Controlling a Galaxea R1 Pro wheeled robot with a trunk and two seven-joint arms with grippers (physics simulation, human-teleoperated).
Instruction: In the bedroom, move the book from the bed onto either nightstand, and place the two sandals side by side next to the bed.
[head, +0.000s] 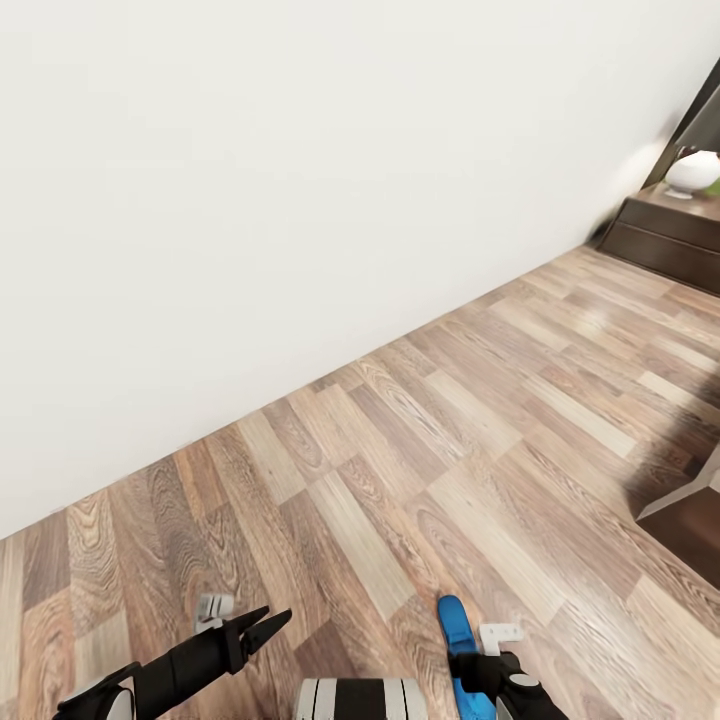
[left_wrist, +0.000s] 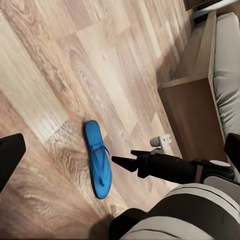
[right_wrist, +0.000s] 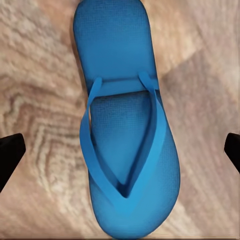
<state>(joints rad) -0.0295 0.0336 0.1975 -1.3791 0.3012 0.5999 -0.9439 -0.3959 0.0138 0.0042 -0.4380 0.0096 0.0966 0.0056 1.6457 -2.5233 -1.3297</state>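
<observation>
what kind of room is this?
Likely a bedroom: wood-plank floor along a white wall, a bed with dark frame and grey mattress, a dark nightstand, and a blue sandal lying on the floor.

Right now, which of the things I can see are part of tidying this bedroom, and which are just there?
Part of the job:
- blue sandal lying flat on the floor
- bed beside it
- right hand above the sandal, open
- left hand, open

Just there:
- white vase on a dark wooden cabinet
- white wall
</observation>
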